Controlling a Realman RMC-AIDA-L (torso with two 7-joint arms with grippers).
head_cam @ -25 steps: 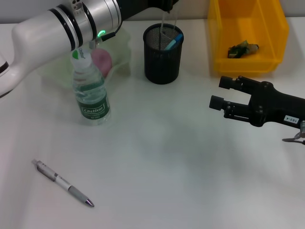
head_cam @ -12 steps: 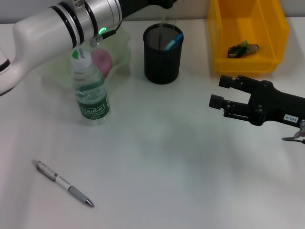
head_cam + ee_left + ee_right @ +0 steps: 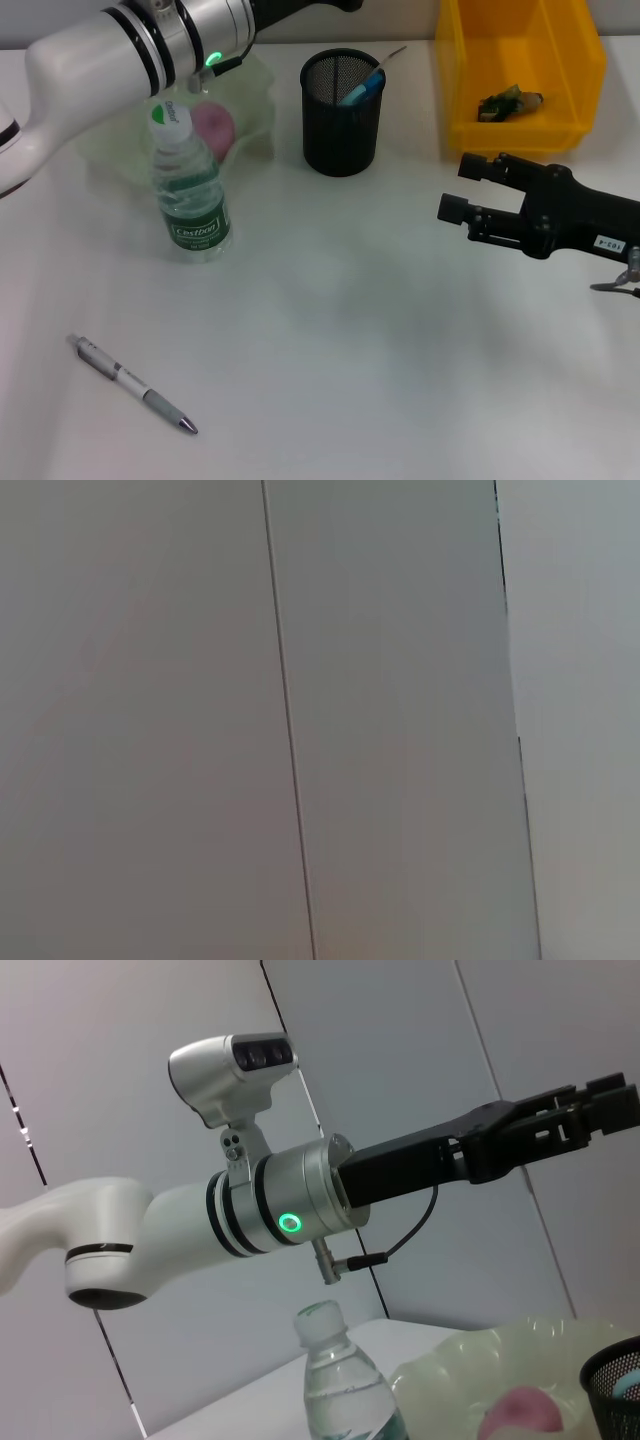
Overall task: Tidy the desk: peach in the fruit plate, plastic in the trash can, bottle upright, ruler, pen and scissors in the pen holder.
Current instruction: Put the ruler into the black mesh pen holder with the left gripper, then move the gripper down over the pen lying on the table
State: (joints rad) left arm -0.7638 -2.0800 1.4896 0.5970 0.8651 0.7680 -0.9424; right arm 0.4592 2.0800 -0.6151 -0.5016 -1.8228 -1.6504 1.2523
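"cestbon" on the green label of the upright water bottle [image 3: 190, 195].

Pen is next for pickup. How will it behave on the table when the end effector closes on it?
The pen lies flat on the smooth white table, so it sits low and could likely skid or roll if nudged sideways. It looks thin and rigid, probably light. Its darker grip section may give better hold than the glossy white barrel.

Lighting is bright, even and diffuse from overhead. The table [image 3: 350, 330] shows only faint, soft shadows beside the bottle [image 3: 190, 190] and the pen [image 3: 130, 383]. The left wrist view shows only flat grey wall panels [image 3: 150, 720]. No glare noted.
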